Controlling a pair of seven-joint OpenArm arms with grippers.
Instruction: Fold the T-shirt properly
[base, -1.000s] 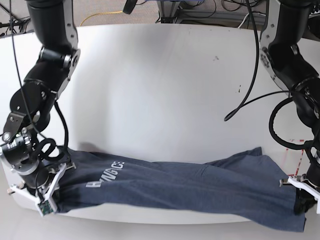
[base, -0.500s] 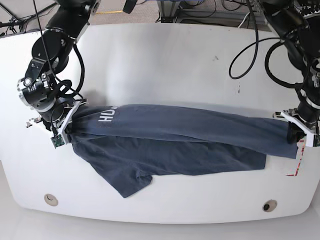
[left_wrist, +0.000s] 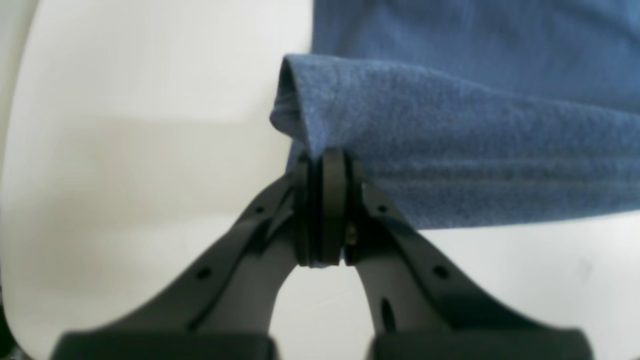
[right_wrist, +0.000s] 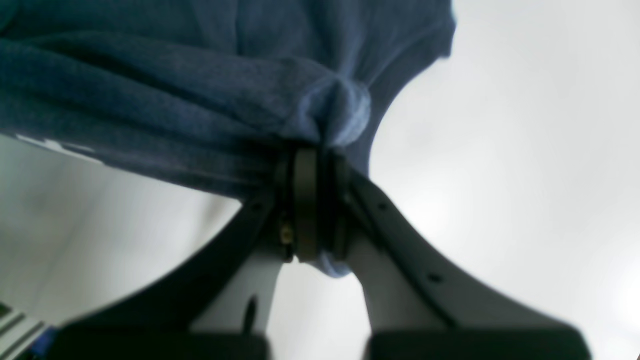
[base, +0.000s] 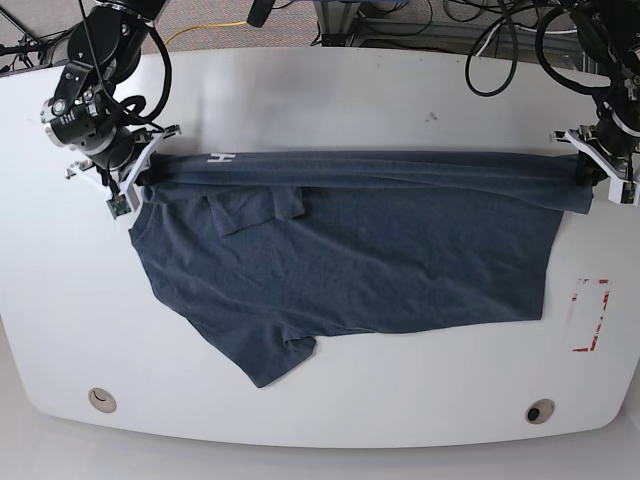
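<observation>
Counter (base: 330, 400): white, with a round hole (base: 100, 399) near each front corner and a red mark (base: 590, 315) by the right edge.
T-shirt (base: 340, 265): dark blue, spread flat across the middle of the counter. One sleeve (base: 275, 360) points at the front edge. Its far edge is pulled into a tight straight line between the two hands, with white letters (base: 222, 158) showing near one end.
Left hand (base: 603, 172): squeezed tight on the T-shirt corner, at the right of the base view.
Right hand (base: 135, 178): pinched tight on a bunch of T-shirt cloth, at the left of the base view.
</observation>
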